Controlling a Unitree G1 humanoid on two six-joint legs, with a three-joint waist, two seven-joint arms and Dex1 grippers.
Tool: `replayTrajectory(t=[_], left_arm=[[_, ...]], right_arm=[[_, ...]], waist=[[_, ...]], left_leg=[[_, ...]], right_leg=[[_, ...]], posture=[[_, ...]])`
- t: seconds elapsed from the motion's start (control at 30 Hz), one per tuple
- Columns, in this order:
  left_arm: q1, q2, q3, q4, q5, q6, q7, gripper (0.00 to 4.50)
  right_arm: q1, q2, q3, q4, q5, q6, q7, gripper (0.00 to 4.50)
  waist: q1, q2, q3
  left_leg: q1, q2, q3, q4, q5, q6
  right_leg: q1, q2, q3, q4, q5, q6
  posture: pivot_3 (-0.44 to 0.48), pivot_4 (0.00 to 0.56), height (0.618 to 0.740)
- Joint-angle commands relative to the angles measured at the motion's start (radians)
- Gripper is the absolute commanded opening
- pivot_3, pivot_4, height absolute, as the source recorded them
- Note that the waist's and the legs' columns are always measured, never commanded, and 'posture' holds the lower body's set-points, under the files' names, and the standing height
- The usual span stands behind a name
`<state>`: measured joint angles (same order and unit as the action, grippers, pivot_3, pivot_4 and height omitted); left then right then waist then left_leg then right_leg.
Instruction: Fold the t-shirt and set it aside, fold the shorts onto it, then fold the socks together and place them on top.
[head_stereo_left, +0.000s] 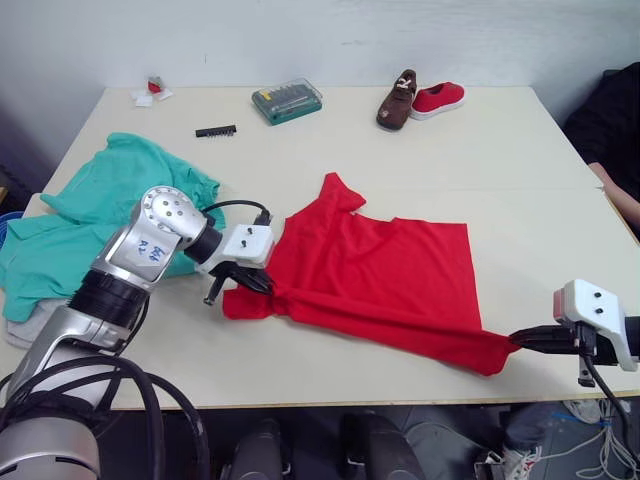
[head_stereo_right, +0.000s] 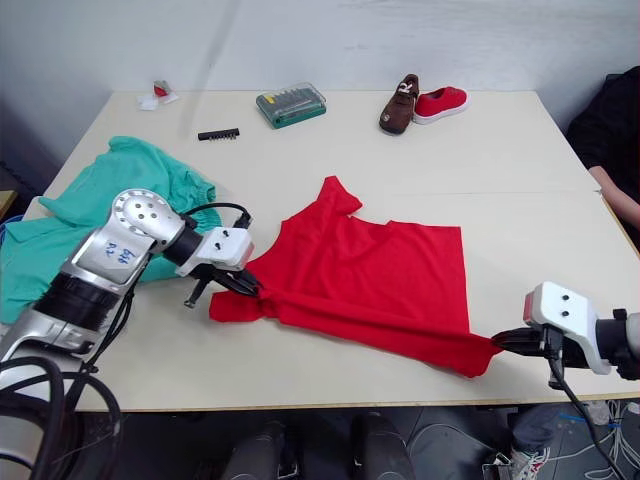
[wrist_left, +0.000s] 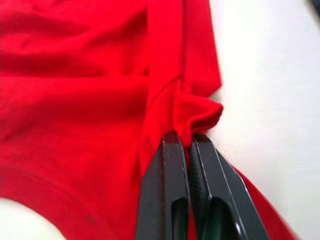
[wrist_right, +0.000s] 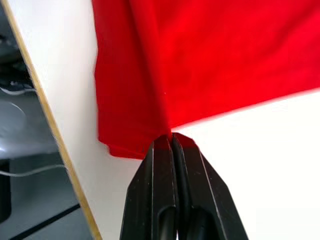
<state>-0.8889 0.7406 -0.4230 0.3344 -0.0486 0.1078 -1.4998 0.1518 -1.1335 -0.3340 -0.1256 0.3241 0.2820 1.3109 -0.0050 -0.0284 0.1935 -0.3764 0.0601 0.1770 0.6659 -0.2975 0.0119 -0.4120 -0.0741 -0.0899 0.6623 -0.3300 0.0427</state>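
Cloth of the t-shirt (head_stereo_left: 385, 275) is pinched at both near ends, so the first fold is judged to be under way. At about 5 o'clock on the table (head_stereo_left: 520, 150), close to the near edge, the right gripper (head_stereo_left: 517, 340) is seen. Its two black fingers are pressed tight together, and a corner of the red hem is caught between them. At about 8 o'clock, the left gripper (head_stereo_left: 268, 283) is closed in the same way on a bunched bit of red cloth near a sleeve.

Between the two grips, the near edge of the shirt is pulled into a long ridge. This ridge runs from 8 o'clock to 5 o'clock, nearly side to side. The rest of the shirt is spread away from both grippers, toward 12 o'clock. The held edge would likely be let go about where it is. Each arm is right at its own end, so neither is nearer.

Farther out, at 9 to 10 o'clock, the shorts (head_stereo_left: 95, 215) are heaped in a teal pile, only a little apart from the shirt. A bit of grey, maybe the socks (head_stereo_left: 30, 325), is tucked under their near edge. At the far edge, near 1 o'clock, a brown shoe (head_stereo_left: 398, 100) and a red shoe (head_stereo_left: 438, 98) are placed touching. A green tool case (head_stereo_left: 287, 101) is set near 11 o'clock.
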Motion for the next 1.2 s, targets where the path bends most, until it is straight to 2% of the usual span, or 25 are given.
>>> replayTrajectory(t=[0.03,0.23,0.27,0.3,0.37,0.53,0.63,0.73,0.77,0.9,1.0,1.1,1.2], left_arm=[[-0.018,-0.007,0.004,0.049,0.026,-0.054,-0.028,0.0],[-0.023,-0.046,0.031,0.111,0.03,-0.067,0.0,0.0],[-0.022,-0.051,0.041,0.116,0.025,-0.057,0.008,0.24],[-0.02,-0.054,0.054,0.119,0.018,-0.055,0.016,0.5],[-0.018,-0.057,0.076,0.121,0.012,-0.045,0.034,0.95],[0.002,-0.035,0.191,0.076,-0.045,0.018,0.104,2.43],[0.064,0.011,0.272,-0.032,-0.092,0.096,0.132,3.36],[0.187,0.082,0.368,-0.201,-0.154,0.211,0.164,4.26],[0.234,0.104,0.398,-0.26,-0.17,0.246,0.179,4.49],[0.426,0.166,0.523,-0.486,-0.238,0.379,0.253,4.49],[0.538,0.194,0.582,-0.588,-0.27,0.399,0.269,4.49],[0.615,0.221,0.566,-0.598,-0.217,0.301,0.278,4.49],[0.613,0.207,0.539,-0.552,-0.181,0.217,0.309,4.49]], right_arm=[[-0.017,0.024,-0.002,0.007,-0.026,-0.038,-0.048,0.04],[-0.014,0.067,-0.009,-0.014,-0.023,-0.029,-0.109,0.04],[-0.012,0.073,-0.015,-0.015,-0.021,-0.027,-0.121,0.01],[-0.01,0.078,-0.024,-0.017,-0.017,-0.024,-0.13,0.19],[-0.006,0.084,-0.038,-0.022,-0.01,-0.019,-0.138,0.62],[0.015,0.097,-0.13,-0.082,0.035,0.031,-0.172,2.28],[0.052,0.117,-0.21,-0.171,0.078,0.081,-0.193,3.29],[0.082,0.16,-0.273,-0.307,0.16,0.149,-0.219,4.31],[0.086,0.175,-0.281,-0.353,0.192,0.173,-0.232,4.5],[0.066,0.233,-0.229,-0.513,0.316,0.265,-0.307,4.5],[0.051,0.243,-0.165,-0.59,0.366,0.295,-0.331,4.5],[0.024,0.241,-0.09,-0.623,0.367,0.292,-0.344,4.5],[-0.005,0.238,-0.05,-0.623,0.373,0.296,-0.355,4.5]], waist=[[-0.001,0.0,0.0],[0.001,0.0,0.0],[0.001,0.0,0.0],[0.001,0.0,0.0],[0.001,0.0,0.0],[0.0,0.0,0.0],[-0.003,0.0,0.0],[-0.007,0.0,0.0],[-0.008,0.0,0.0],[-0.019,0.0,0.0],[-0.021,0.0,0.0],[-0.02,0.0,0.0],[-0.016,0.0,0.0]], left_leg=[[0.0,0.0,0.0,0.0,0.0,0.0],[0.001,0.001,-0.001,0.002,0.001,-0.001],[0.001,0.001,-0.001,0.002,0.001,-0.001],[0.001,0.001,-0.001,0.002,0.001,-0.001],[0.001,0.001,-0.001,0.001,0.001,-0.001],[0.001,0.001,-0.001,0.001,0.001,-0.001],[0.001,0.001,-0.001,0.001,0.001,-0.001],[0.002,0.002,-0.001,-0.001,0.001,-0.002],[0.002,0.002,-0.001,-0.001,0.001,-0.002],[0.002,0.002,-0.003,-0.001,0.001,-0.002],[0.002,0.002,-0.004,-0.002,0.001,-0.002],[0.003,0.002,-0.004,-0.002,0.001,-0.003],[0.002,0.001,-0.004,-0.003,0.0,-0.002]], right_leg=[[0.0,0.0,0.0,0.0,0.0,0.0],[0.001,-0.001,0.0,0.002,0.0,0.0],[0.001,-0.001,0.0,0.002,0.0,0.0],[0.001,-0.001,0.0,0.002,0.0,0.0],[0.001,-0.001,0.0,0.002,0.0,0.0],[0.001,-0.001,0.0,0.002,0.0,0.0],[0.001,-0.001,0.0,0.002,0.0,0.0],[0.001,0.0,0.0,0.002,0.0,0.0],[0.001,0.0,0.0,0.002,0.0,0.0],[0.003,-0.001,0.0,0.002,0.0,-0.001],[0.003,-0.001,0.0,0.002,0.0,-0.001],[0.003,-0.001,0.0,0.001,0.0,-0.001],[0.003,-0.002,0.0,0.001,0.0,-0.001]], posture=[[0.0,0.15,0.74],[0.0,0.15,0.74],[0.0,0.15,0.74],[0.0,0.15,0.74],[0.0,0.15,0.74],[0.0,0.15,0.74],[0.0,0.15,0.74],[0.0,0.15,0.74],[0.0,0.15,0.74],[0.0,0.15,0.74],[0.0,0.15,0.74],[0.0,0.15,0.74],[0.0,0.15,0.74]])
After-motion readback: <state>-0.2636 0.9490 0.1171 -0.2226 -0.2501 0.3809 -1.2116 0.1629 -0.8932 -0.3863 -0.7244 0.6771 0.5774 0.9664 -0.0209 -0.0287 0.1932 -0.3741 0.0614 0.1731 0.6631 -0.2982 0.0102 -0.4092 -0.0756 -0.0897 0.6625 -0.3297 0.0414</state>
